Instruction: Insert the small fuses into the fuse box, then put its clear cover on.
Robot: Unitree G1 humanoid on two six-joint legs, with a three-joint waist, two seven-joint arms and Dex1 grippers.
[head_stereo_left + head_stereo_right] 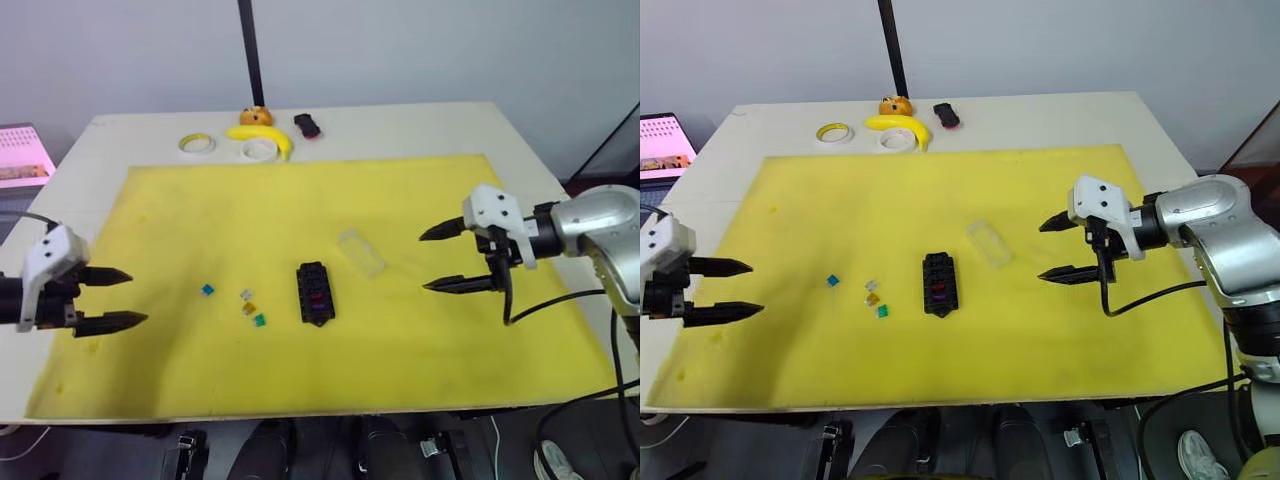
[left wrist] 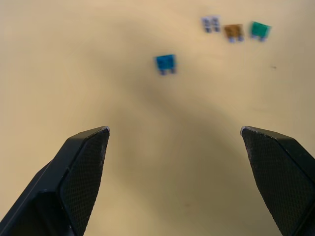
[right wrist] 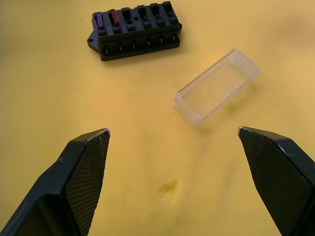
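I see my left tool [image 1: 125, 298] at nine o'clock and right tool [image 1: 462, 258] at three, both level, spread wide, empty. My right wrist view reveals purple and red fuses seated in the fuse box [image 3: 134, 29] beside the clear cover [image 3: 216, 86]; my left shows four loose small fuses [image 2: 166, 63].

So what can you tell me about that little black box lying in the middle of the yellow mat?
The black plastic rectangular fuse box lies flat on the yellow mat, slots facing up, with small tabs at its ends. It has a row of six slots; a purple fuse and a red fuse sit in two neighbouring ones at one end, and the other slots look empty. A row of small openings lines its side. Nothing else touches it: the clear plastic rectangular cover lies apart beside it.
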